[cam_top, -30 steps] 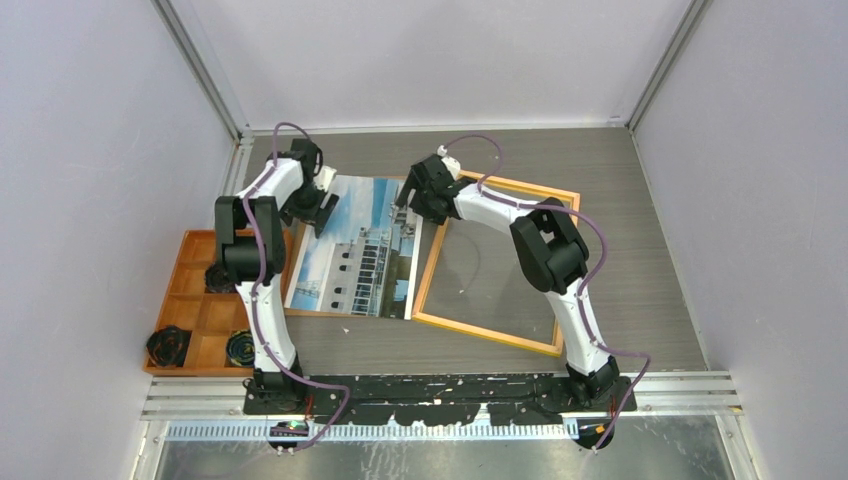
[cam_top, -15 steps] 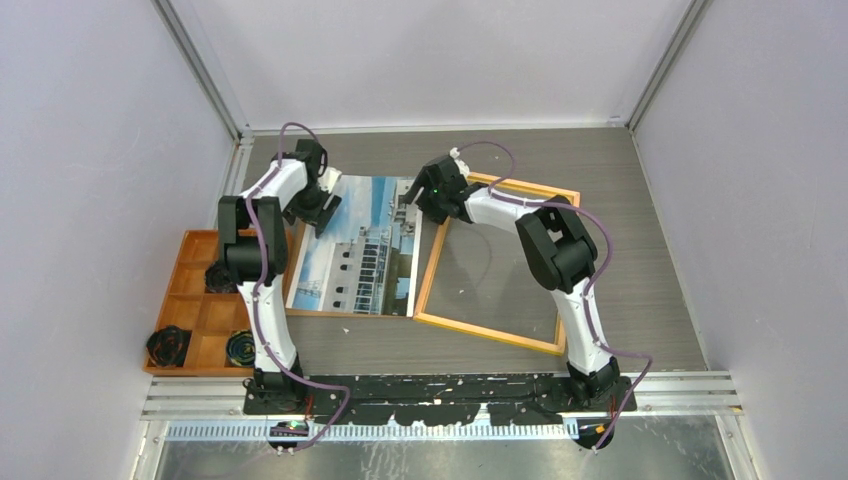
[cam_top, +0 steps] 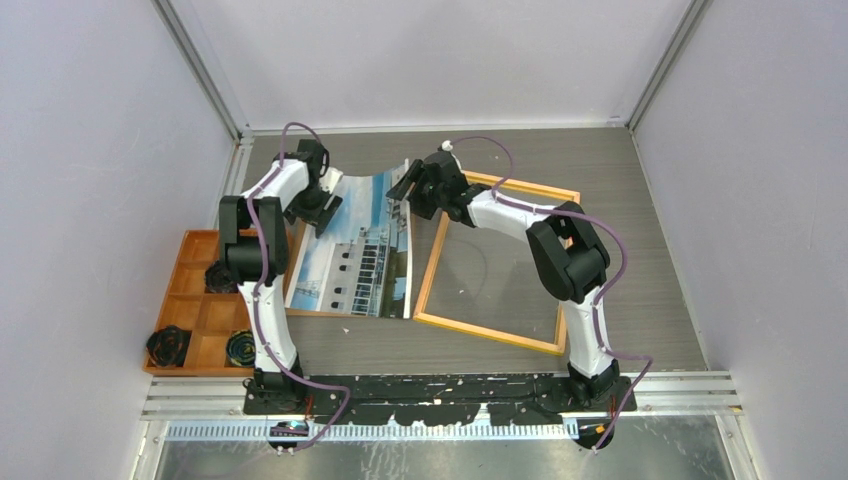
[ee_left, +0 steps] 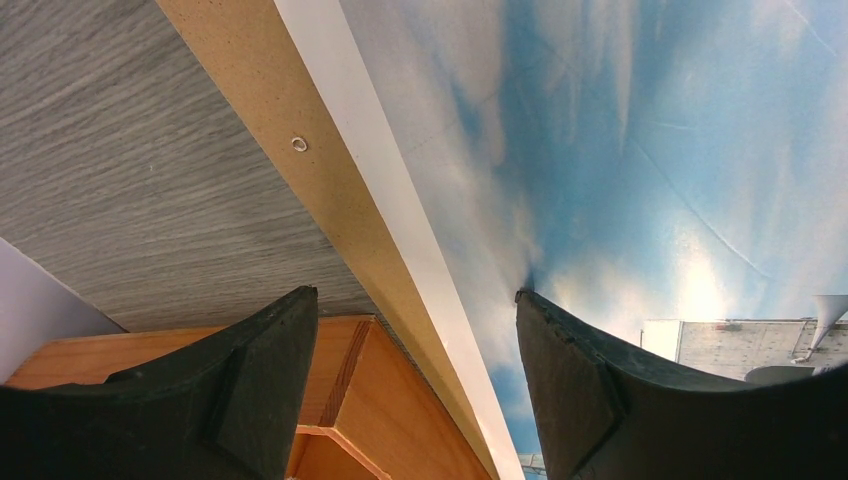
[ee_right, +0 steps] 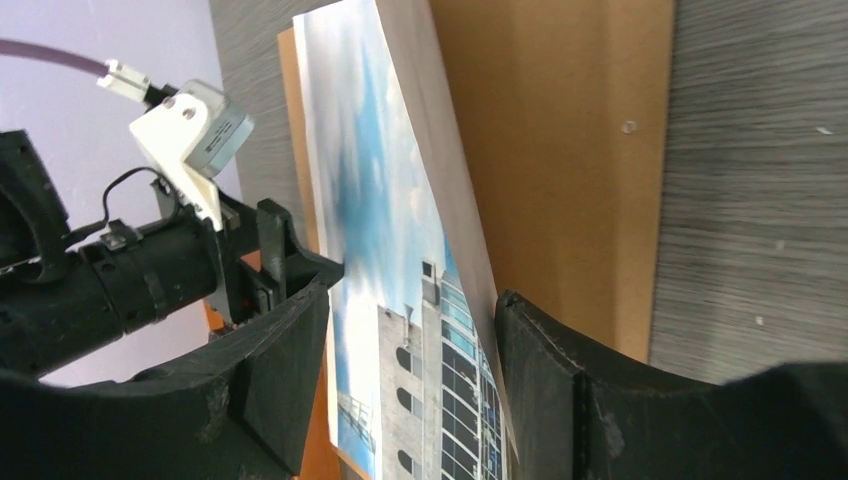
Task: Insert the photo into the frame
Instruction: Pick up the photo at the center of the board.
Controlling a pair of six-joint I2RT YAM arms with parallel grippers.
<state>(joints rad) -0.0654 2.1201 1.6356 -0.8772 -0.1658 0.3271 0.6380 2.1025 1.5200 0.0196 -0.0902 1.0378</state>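
The photo (cam_top: 350, 255) lies face up left of the frame (cam_top: 490, 333), on a brown backing board (ee_right: 560, 130). The frame lies flat, wood-coloured side up. My left gripper (cam_top: 322, 203) is open at the photo's far left corner; one finger (ee_left: 600, 400) presses on the sky part of the photo (ee_left: 620, 130), the other hangs over the tray, and the board's edge (ee_left: 300, 120) runs between them. My right gripper (cam_top: 410, 188) is open around the photo's far right edge. That edge (ee_right: 440, 150) is raised off the board, white back showing, and leans on one finger (ee_right: 560, 400).
An orange compartment tray (cam_top: 200, 234) stands at the left and holds three black round parts (cam_top: 168, 345). Its corner shows under the left gripper (ee_left: 370, 420). The left arm (ee_right: 130, 280) shows in the right wrist view. Walls close the table at the back and both sides.
My right gripper has moved toward the back, and the photo's far right corner has risen and curled off the board. My left gripper has stayed at the far left corner.
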